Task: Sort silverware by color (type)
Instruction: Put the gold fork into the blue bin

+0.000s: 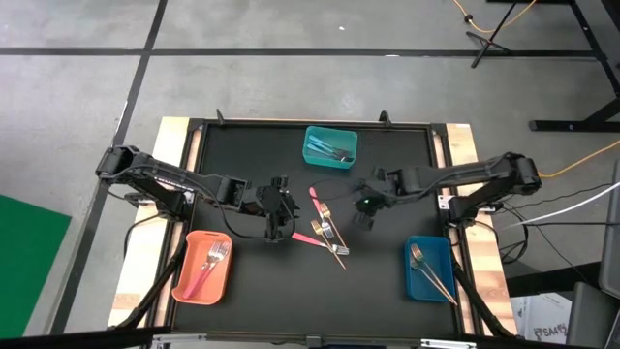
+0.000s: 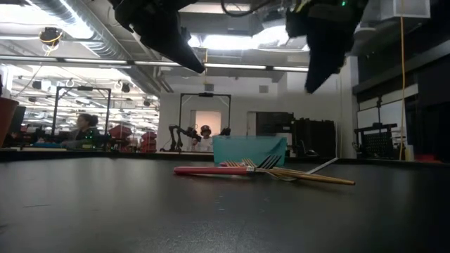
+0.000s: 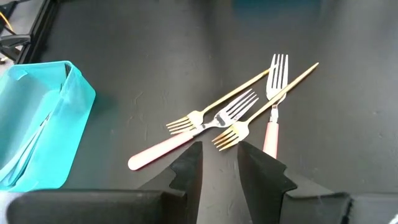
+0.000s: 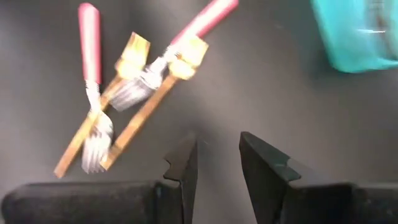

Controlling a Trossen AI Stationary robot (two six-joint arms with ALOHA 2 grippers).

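Several forks lie crossed in a small pile (image 1: 327, 231) at the middle of the black mat: two with pink handles (image 3: 163, 151) and two gold ones (image 3: 249, 87), all flat on the mat. My left gripper (image 1: 280, 229) hangs just left of the pile, open, with nothing between its fingers (image 3: 219, 163). My right gripper (image 1: 366, 210) hovers above the mat just right of the pile, also open and empty (image 4: 214, 163). In the low view both grippers hang clear above the forks (image 2: 264, 169).
A teal bin (image 1: 330, 147) with light-blue utensils stands at the far middle. An orange bin (image 1: 202, 268) with pink forks sits near left, and a blue bin (image 1: 429, 269) with gold forks near right. Bare mat lies between the bins.
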